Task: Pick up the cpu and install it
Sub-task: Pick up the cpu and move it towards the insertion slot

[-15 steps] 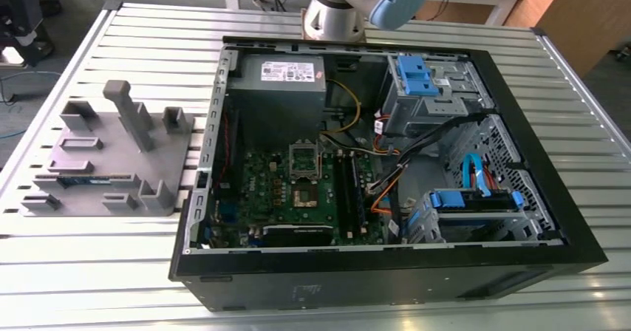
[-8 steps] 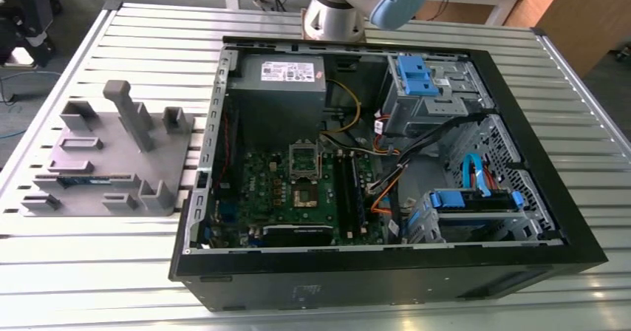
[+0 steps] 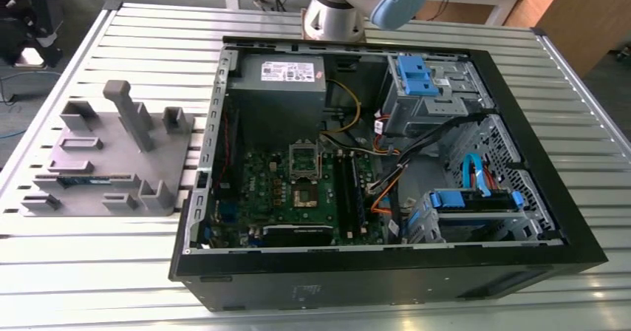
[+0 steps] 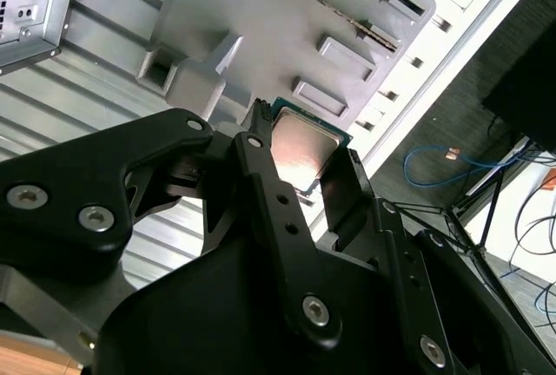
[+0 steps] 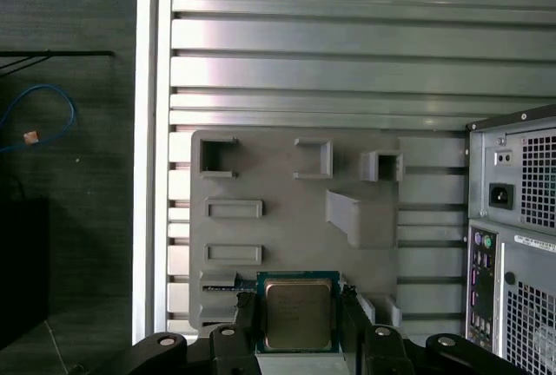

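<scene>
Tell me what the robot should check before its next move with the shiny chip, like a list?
1. The cpu is gripped: ok. The gripper holds it by two opposite edges in both wrist views.
2. The cpu is lifted off the gray tray: ok. The tray lies well below it in the first wrist view.
3. The computer case is open: ok. The motherboard shows.
4. The socket is open and empty: ok.
5. The cables are off the socket: ok. They lie to the exterior view's right of it.
</scene>
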You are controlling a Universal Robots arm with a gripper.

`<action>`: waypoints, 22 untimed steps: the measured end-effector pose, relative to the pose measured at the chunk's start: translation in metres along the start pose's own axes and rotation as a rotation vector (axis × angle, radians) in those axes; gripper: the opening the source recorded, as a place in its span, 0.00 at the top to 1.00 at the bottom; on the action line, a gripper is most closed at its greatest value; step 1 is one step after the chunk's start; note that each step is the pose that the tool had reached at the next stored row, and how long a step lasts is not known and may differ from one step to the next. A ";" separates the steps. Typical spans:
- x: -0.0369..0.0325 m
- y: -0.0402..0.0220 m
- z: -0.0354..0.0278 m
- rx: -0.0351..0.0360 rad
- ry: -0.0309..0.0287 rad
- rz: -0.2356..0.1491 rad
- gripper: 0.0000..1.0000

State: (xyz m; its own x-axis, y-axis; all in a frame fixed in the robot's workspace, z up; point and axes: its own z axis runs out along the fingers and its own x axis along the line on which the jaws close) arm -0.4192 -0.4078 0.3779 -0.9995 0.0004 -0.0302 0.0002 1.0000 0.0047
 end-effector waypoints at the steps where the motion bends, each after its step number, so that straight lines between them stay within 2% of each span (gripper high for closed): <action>1: -0.0013 0.0000 0.0000 0.0001 0.0001 0.000 0.53; 5: -0.0057 0.0000 0.0002 0.0001 0.0001 0.000 0.53; 13: -0.0066 0.0000 0.0001 0.0001 0.0002 0.000 0.53; 22: -0.0116 0.0000 0.0003 0.0001 0.0001 0.000 0.53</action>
State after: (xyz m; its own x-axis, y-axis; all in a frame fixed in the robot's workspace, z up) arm -0.4076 -0.4077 0.3779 -0.9995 0.0004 -0.0302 0.0003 1.0000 0.0046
